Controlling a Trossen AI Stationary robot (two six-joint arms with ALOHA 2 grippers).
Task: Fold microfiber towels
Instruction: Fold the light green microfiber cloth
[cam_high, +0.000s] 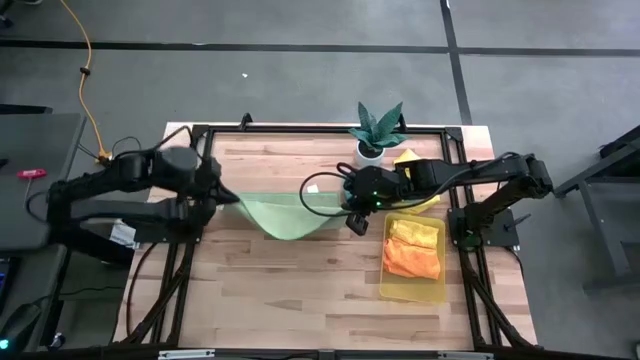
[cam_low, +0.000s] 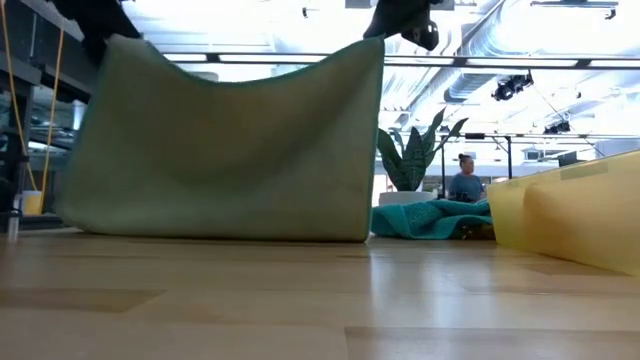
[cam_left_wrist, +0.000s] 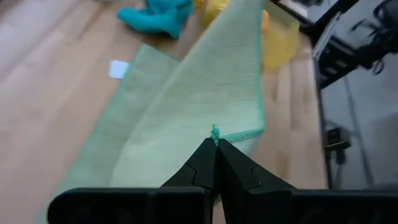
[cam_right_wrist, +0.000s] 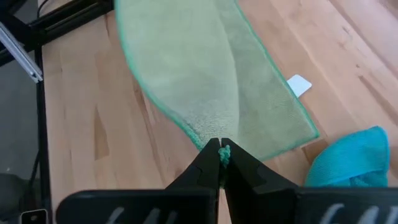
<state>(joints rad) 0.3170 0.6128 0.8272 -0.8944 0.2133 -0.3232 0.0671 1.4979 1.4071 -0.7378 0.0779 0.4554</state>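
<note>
A pale green microfiber towel (cam_high: 283, 214) is stretched between my two grippers above the middle of the table. It sags between them, and its lower part (cam_low: 220, 232) rests on the wood. My left gripper (cam_high: 226, 196) is shut on the towel's left top corner. My right gripper (cam_high: 351, 207) is shut on its right top corner. A teal towel (cam_low: 432, 218) lies crumpled near the plant, and it also shows in the right wrist view (cam_right_wrist: 348, 163). Folded orange and yellow towels (cam_high: 413, 250) lie in the yellow tray (cam_high: 392, 287). Another yellow towel (cam_high: 408, 158) lies behind my right arm. My left gripper pinches the towel's corner (cam_left_wrist: 214, 132) between its two fingertips, right at the teal-stitched edge. The towel runs away from the fingers toward my other gripper, with its lower part on the table. My right gripper pinches the opposite corner (cam_right_wrist: 224, 150) between its two fingertips, at the stitched edge. The towel hangs below and away from the fingers, sagging in the middle and touching the table.
A small spiky plant in a white pot (cam_high: 376, 132) stands at the far edge, right of centre. A small white tag (cam_right_wrist: 300, 84) lies on the wood beside the green towel. Bare wood shows at the table's near side (cam_high: 290, 290). A person (cam_low: 466, 180) is far off in the room behind.
</note>
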